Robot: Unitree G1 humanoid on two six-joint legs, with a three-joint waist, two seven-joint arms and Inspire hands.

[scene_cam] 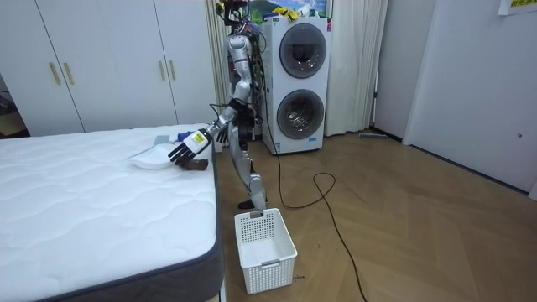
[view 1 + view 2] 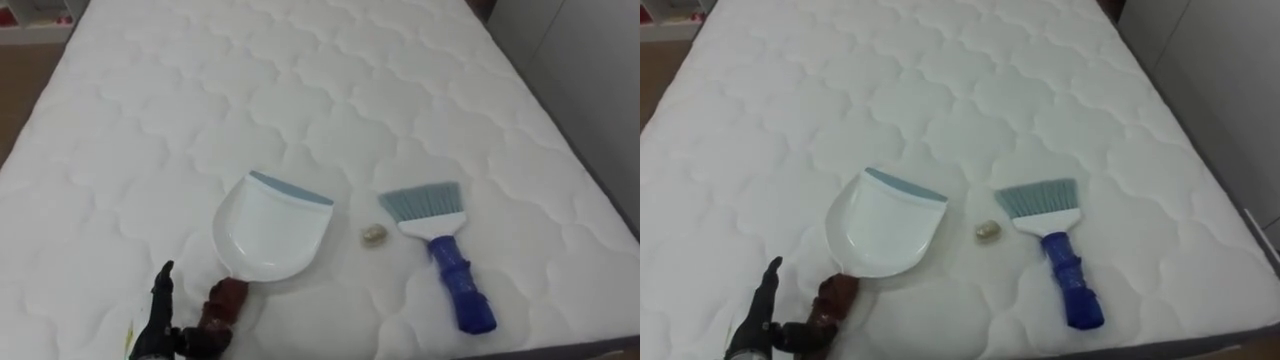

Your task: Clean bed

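Left hand [image 2: 168, 335], fingers [image 2: 163, 285] apart, at the brown handle [image 2: 226, 300] of the dustpan [image 2: 270, 235] — scrap [image 2: 373, 236] and blue brush [image 2: 446, 252] farther right.

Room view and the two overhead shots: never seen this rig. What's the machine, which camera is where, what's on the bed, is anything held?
A two-legged humanoid robot stands beside a bed. The room view is from a camera across the room; both eye views are from its head, looking down. On the mattress lie a white dustpan, a small scrap and a blue brush. Its left hand is at the dustpan's brown handle; a grip cannot be confirmed.
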